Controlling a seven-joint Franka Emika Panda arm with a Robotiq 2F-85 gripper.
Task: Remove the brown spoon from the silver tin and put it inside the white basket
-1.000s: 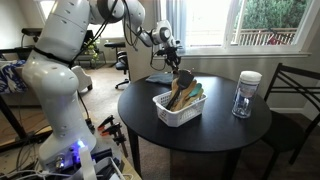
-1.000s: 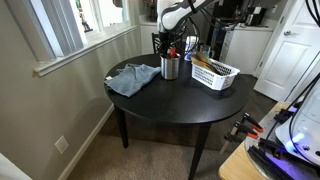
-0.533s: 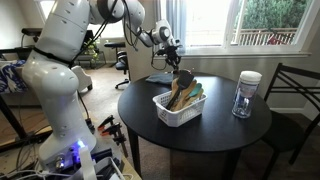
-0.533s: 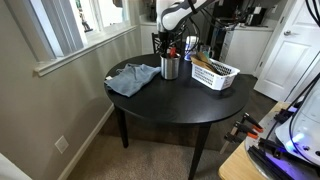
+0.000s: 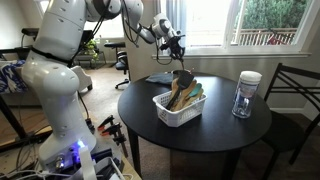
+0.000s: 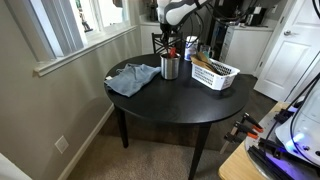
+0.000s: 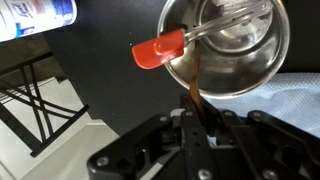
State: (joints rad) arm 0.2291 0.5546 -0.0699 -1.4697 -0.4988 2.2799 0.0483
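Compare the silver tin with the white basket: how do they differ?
The silver tin is round, shiny metal with solid walls; the white basket is rectangular with slatted sides. The tin stands taller and narrower, the basket lower and wider. The tin holds a red spatula and the brown spoon; the basket holds pale wooden utensils. Both stand on the black table.

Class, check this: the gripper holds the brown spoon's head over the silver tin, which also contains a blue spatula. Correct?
No: the spatula in the silver tin is red, not blue, as the wrist view shows. The gripper does hold the brown spoon by its head over the tin.
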